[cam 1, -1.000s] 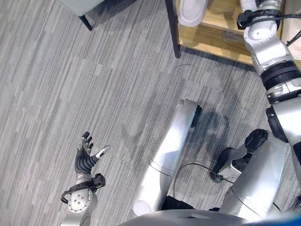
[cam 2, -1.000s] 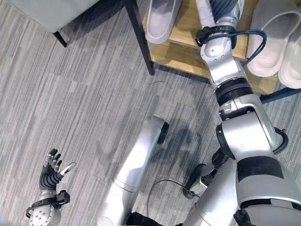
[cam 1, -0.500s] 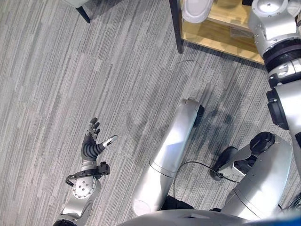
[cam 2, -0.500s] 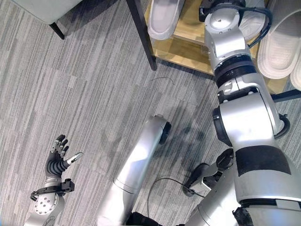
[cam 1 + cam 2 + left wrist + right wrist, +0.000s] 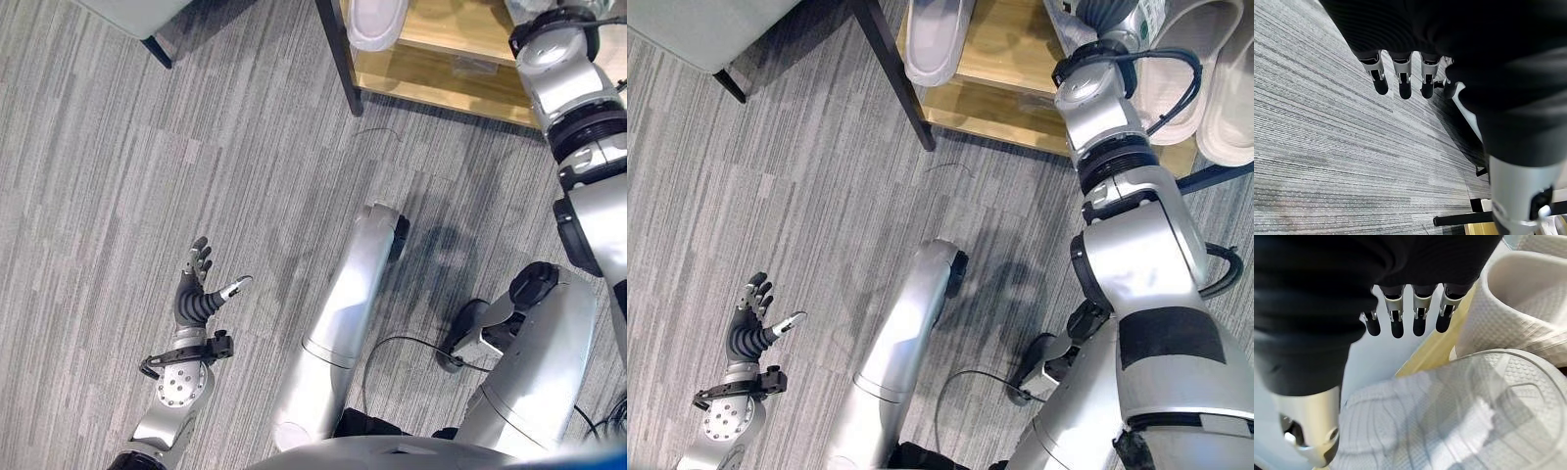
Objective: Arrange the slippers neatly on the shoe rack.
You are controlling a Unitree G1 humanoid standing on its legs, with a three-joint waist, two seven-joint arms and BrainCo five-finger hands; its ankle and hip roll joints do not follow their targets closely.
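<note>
A wooden shoe rack (image 5: 1004, 93) with black legs stands at the top of the eye views. On its shelf lie a white slipper (image 5: 936, 39) at the left and a pair of white slippers (image 5: 1190, 78) at the right. My right hand (image 5: 1109, 12) reaches onto the shelf between them. Its fingers (image 5: 1405, 318) are straight and open just above another white ribbed slipper (image 5: 1449, 421), with a further slipper (image 5: 1528, 308) beside it. My left hand (image 5: 201, 284) hovers over the carpet at the lower left, its fingers (image 5: 1400, 83) spread and holding nothing.
A grey piece of furniture (image 5: 705, 29) on a dark leg (image 5: 730, 83) stands at the top left. Grey striped carpet (image 5: 118, 176) covers the floor between it and the rack.
The whole view has shifted a little. My right hand stays on the rack's shelf over the slipper. My left hand keeps its open pose over the carpet.
</note>
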